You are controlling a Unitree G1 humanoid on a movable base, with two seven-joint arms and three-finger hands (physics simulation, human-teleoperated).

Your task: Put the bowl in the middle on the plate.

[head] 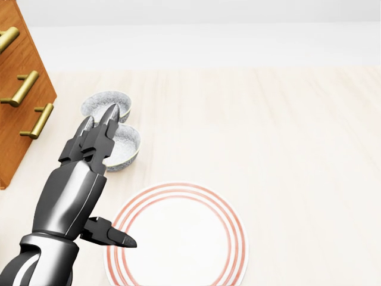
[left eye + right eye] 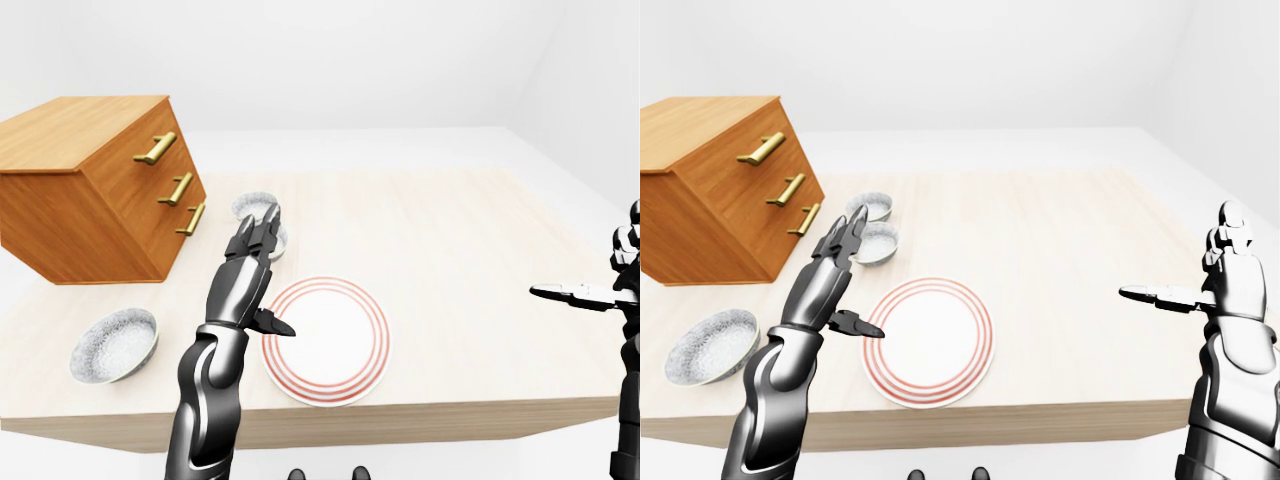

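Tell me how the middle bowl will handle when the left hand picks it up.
The middle bowl looks like rigid speckled ceramic, so it should keep its shape but could chip against the neighbouring bowl, which sits close. Its wide, low form probably resists tipping. The smooth rim may slip between the hard fingers of the left hand.

Bright, even, sharp renders throughout, with only faint soft shadows.

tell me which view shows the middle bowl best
The right-eye view: the middle bowl sits almost fully clear beside the left hand. In the head view the fingers cover its left side; in the left-eye view the hand hides most of it.
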